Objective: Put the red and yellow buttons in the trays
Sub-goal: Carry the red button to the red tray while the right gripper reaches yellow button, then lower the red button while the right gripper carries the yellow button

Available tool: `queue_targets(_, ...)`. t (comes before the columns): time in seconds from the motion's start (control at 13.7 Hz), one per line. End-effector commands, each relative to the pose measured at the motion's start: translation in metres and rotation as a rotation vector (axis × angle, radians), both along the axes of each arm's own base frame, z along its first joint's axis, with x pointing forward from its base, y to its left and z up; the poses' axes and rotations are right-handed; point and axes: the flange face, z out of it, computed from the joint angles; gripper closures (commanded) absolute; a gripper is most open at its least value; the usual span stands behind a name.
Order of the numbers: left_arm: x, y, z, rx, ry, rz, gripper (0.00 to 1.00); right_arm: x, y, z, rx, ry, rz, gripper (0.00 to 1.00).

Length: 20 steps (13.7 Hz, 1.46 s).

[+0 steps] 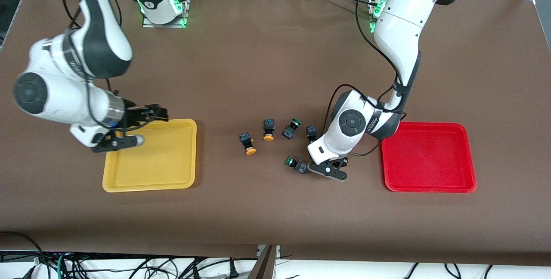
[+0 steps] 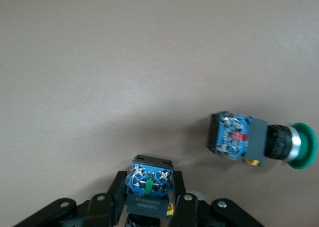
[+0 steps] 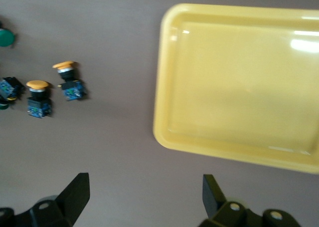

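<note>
The left tool (image 1: 333,168) is down at the tabletop (image 1: 275,55) between the button cluster and the red tray (image 1: 429,157), its fingers (image 2: 117,197) clamped on the blue base of a button (image 2: 149,186) whose cap colour is hidden. A green-capped switch (image 2: 261,142) lies just beside it, and two yellow buttons (image 1: 249,143) (image 1: 268,129) rest nearer the yellow tray (image 1: 150,155). The right tool (image 1: 122,134) hangs spread wide and empty over that tray's edge.
</note>
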Motion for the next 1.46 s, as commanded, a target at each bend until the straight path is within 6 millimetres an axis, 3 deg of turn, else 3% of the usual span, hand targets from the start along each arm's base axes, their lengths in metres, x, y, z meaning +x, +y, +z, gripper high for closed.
queue_targets(0.0, 0.026, 0.052, 0.027, 0.018, -0.024, 0.029, 0.86, 0.006, 0.054, -0.029, 0.029, -0.049, 0.037, 0.0)
queue_targets(0.22, 0.048, 0.133, 0.07, 0.044, 0.007, -0.002, 0.86, 0.002, 0.135, -0.103, 0.04, -0.136, 0.078, 0.0)
queue_targets(0.44, 0.038, 0.22, 0.112, 0.065, 0.098, 0.033, 0.86, -0.006, 0.188, -0.173, 0.074, -0.239, 0.043, 0.0)
queue_targets(0.59, 0.018, 0.286, 0.124, 0.064, 0.129, 0.007, 0.84, -0.022, 0.221, -0.201, 0.085, -0.282, 0.033, 0.0)
queue_targets(0.73, -0.007, 0.347, 0.122, 0.058, 0.157, 0.054, 0.85, -0.02, 0.217, -0.212, 0.057, -0.317, 0.062, 0.0)
queue_targets(0.95, -0.027, 0.424, 0.119, 0.041, 0.179, 0.159, 0.85, -0.025, 0.215, -0.22, 0.03, -0.314, 0.087, 0.0)
queue_targets(1.1, -0.032, 0.438, 0.101, 0.012, 0.18, 0.202, 0.84, -0.033, 0.207, -0.234, 0.01, -0.286, 0.087, 0.01)
queue_targets(1.17, -0.041, 0.457, 0.084, 0.013, 0.167, 0.233, 0.83, -0.038, 0.205, -0.241, 0.001, -0.271, 0.084, 0.05)
queue_targets(1.24, -0.054, 0.469, 0.067, 0.011, 0.163, 0.254, 0.83, -0.041, 0.203, -0.246, -0.005, -0.258, 0.069, 0.12)
queue_targets(1.39, -0.066, 0.472, 0.045, -0.007, 0.147, 0.29, 0.83, -0.042, 0.202, -0.246, -0.007, -0.252, 0.053, 0.34)
